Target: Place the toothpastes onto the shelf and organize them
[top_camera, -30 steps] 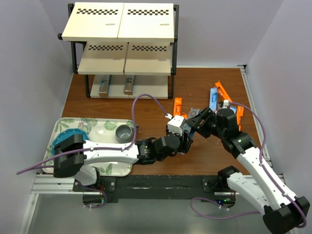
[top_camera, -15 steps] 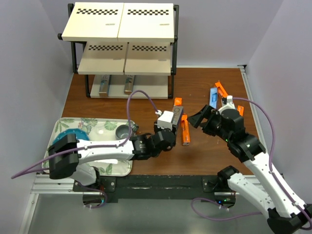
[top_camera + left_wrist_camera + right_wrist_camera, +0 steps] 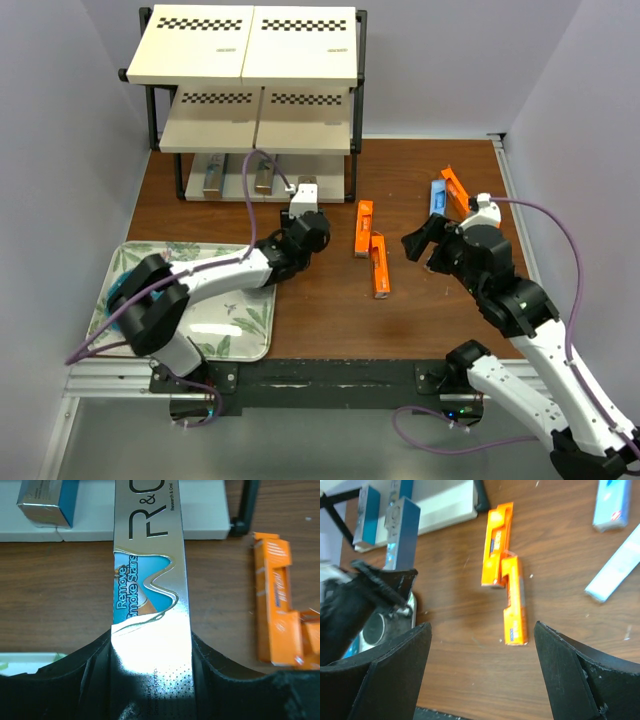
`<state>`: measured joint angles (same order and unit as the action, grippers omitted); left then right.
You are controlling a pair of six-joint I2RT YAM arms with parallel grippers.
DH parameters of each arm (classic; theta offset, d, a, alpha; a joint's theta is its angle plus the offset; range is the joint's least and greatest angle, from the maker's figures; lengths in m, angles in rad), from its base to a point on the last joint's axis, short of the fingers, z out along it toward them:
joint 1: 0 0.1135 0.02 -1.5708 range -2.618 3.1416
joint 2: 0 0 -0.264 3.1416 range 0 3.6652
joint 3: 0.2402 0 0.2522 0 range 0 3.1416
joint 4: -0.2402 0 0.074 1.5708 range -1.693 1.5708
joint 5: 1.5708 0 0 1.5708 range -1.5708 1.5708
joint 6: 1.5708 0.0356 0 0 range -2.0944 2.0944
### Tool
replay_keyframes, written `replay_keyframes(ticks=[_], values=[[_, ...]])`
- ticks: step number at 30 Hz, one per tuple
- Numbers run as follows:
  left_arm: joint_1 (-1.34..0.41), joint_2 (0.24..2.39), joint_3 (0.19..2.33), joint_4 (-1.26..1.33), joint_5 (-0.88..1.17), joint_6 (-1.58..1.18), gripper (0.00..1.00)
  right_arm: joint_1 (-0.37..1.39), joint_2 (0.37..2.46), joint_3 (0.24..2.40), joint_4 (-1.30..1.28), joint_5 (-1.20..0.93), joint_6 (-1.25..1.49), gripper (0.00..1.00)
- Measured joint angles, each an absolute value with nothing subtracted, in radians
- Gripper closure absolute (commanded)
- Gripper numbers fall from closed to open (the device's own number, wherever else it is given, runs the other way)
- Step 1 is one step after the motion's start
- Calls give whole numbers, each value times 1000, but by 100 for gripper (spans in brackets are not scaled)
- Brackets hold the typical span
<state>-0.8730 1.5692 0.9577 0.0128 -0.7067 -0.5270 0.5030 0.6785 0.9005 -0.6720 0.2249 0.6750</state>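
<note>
Here, a silver toothpaste box (image 3: 149, 555) was gripped in the left hand (image 3: 150, 647).
The right hand (image 3: 480, 650) was spread open, empty.

The whole table (image 3: 330, 320) is seen from above and behind by the top external camera, tilted downward, with the shelf (image 3: 250, 60) at the upper left and the arm bases along the bottom edge. The left wrist view is taken very close, along a shiny metallic box (image 3: 150, 580) filling the frame's centre, and is faced toward the shelf's bottom board at the upper edge. The right wrist view is taken from higher, looking down on the tabletop past the right gripper (image 3: 481, 627), whose fingers (image 3: 385, 680) occupy the lower corners. Two orange boxes (image 3: 368, 250) are shared by all three views; the metallic box and bottom board are shared too.
</note>
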Motion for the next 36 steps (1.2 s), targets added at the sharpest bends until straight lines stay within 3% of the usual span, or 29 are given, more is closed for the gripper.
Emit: replay_keyframes(ticks=[11, 21, 36], values=[[-701, 1883, 1077, 228, -643, -398, 62, 504, 645, 978, -746, 363, 600, 11], [-650, 2053, 1250, 382, -579, -313, 55, 504, 674, 1006, -772, 458, 526, 9], [-616, 2171, 1318, 462, -544, -292, 18, 504, 686, 1006, -773, 516, 474, 7]])
